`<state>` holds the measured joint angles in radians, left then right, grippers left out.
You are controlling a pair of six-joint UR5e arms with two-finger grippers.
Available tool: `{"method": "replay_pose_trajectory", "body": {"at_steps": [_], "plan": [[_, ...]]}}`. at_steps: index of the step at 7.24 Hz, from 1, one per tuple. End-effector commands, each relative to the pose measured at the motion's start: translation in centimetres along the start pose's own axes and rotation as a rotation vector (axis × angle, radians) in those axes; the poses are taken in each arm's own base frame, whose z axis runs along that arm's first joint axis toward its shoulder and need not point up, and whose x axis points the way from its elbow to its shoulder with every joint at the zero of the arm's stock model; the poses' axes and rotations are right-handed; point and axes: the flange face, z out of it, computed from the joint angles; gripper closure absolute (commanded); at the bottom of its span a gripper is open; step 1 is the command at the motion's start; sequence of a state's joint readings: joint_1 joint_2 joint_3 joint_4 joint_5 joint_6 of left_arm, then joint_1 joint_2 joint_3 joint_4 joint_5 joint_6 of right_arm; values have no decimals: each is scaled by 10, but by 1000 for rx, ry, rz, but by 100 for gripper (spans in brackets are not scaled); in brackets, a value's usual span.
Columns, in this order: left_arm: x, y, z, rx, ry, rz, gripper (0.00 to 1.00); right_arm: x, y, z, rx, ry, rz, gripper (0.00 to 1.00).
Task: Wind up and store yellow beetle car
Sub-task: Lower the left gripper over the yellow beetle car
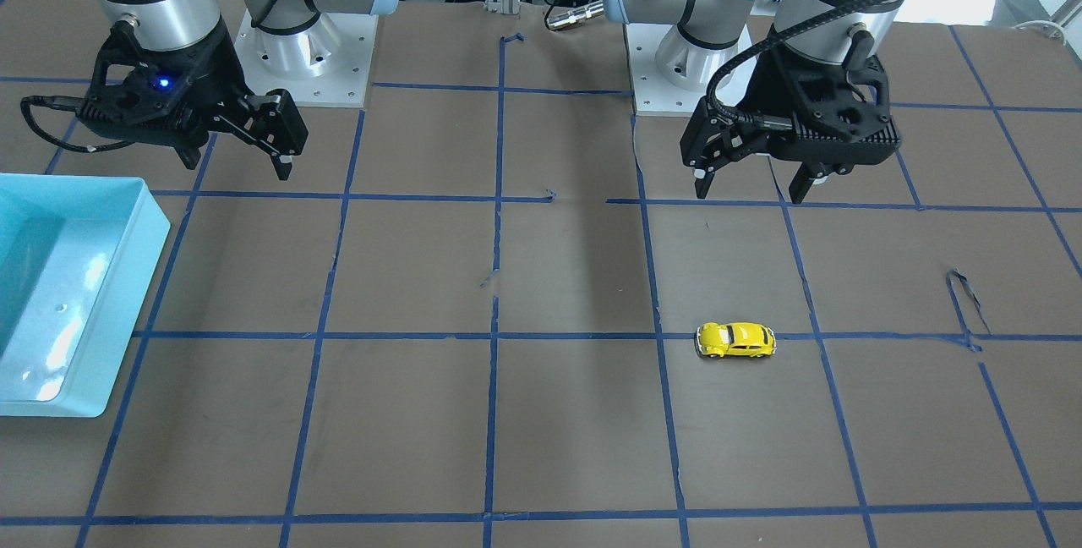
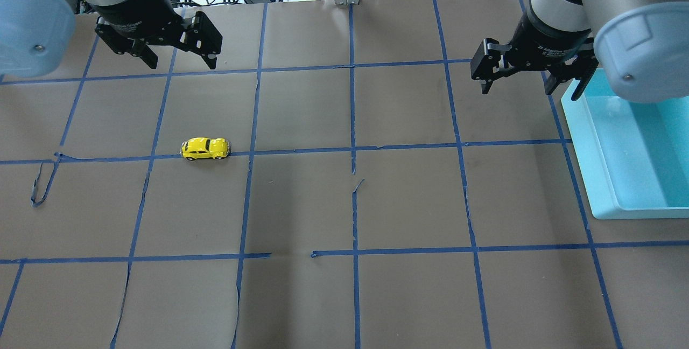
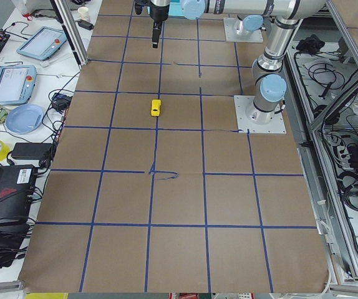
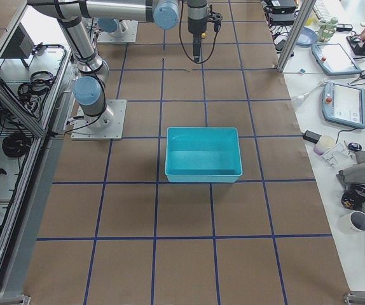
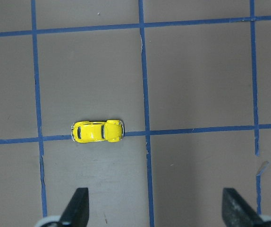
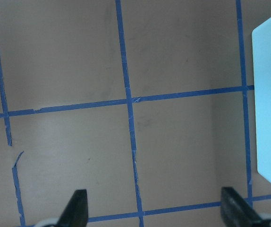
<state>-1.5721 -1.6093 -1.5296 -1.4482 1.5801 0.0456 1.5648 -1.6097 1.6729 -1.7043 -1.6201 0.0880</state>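
Brown paper table, blue tape grid. Jaws of left gripper spread wide, holding nothing, raised above table. Jaws of right gripper likewise parted, beside teal bin corner. On tape line, robot's left half: yellow beetle car, on wheels, apart from both grippers. Long axis along line, across table; rounded windowless end toward centre. Small white print on right wrist unreadable.

Small white print on the collar of the right gripper in the overhead view, seemingly reading "Adaptive", the rest too small to make out. Fainter lettering on the collar of the left gripper, not legible. Nothing else readable in any view.
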Motion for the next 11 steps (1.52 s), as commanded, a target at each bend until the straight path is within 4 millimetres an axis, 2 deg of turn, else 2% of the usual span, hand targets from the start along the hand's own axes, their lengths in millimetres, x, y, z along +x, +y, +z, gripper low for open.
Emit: {"method": "replay_pose_trajectory", "body": {"at_steps": [1,2,4,5,7,9,10,11], "plan": [[-4,-1,1,-7,1,2,0,0,0,0,0,-2,0,0],[-10,-6,9,-17,4,95,0,-1,0,1,-1,0,-2,0],[-15,-14,52,-87,20,582,0,0,0,1,-1,3,0,0],[-29,-20,84,-115,44,765,0,0,0,1,-1,1,0,0],[-73,-26,149,-103,62,1118,0,1,0,0,-1,4,0,0],[-78,-46,199,-43,24,1268,0,0,0,2,-4,3,-1,0],[-79,-47,219,-62,55,1408,0,0,0,2,-4,3,1,0],[-78,-42,226,-84,69,1439,0,0,0,1,-2,3,1,0]]}}
